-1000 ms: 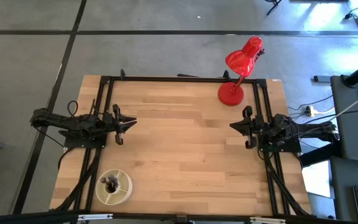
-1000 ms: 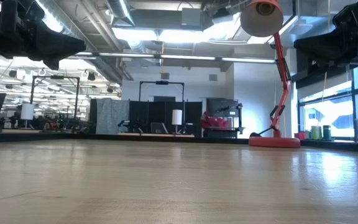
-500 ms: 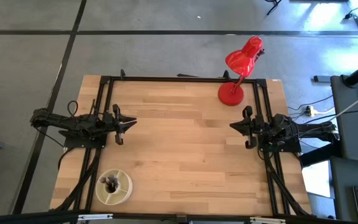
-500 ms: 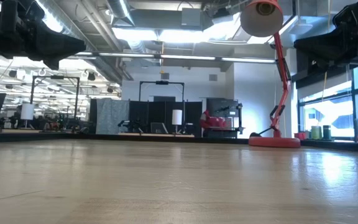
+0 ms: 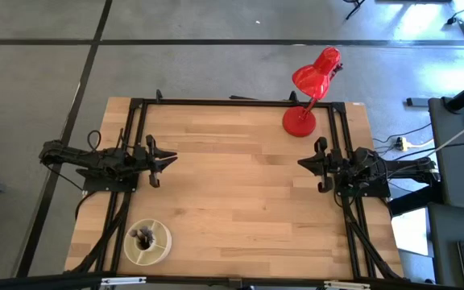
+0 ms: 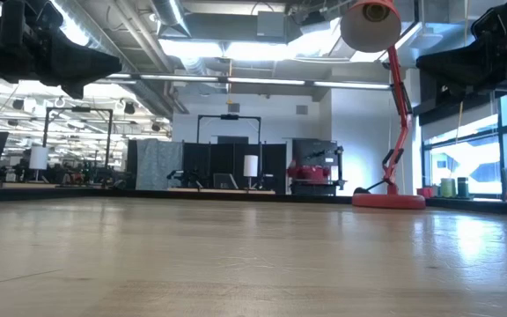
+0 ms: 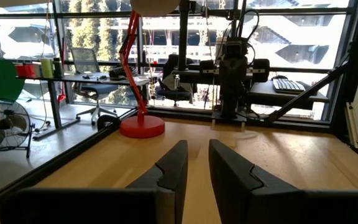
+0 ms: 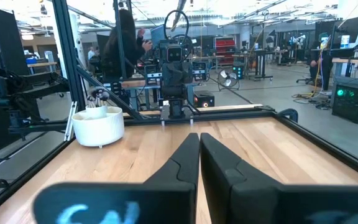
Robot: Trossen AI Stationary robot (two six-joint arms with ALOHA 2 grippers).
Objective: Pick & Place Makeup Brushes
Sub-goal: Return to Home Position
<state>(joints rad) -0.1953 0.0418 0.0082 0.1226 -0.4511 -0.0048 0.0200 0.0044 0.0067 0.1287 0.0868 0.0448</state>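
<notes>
Wooden table (image 6: 236, 264), red lamp (image 6: 388, 201) (far right), left arm (image 6: 33, 53), right arm (image 6: 482, 44) overhead, workshop beyond

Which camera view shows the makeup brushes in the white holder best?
The right wrist view: the makeup brushes stand above the rim of the white holder. The high view shows only a dark cluster inside it. Low and left wrist views show none.

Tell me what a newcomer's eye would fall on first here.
The red desk lamp stands out, at the table's far edge, nearer the right arm. Next comes the white round organizer at the near corner on the left arm's side, with the makeup brushes standing in it. The left tool and right tool hang empty at opposite sides of the table.
</notes>
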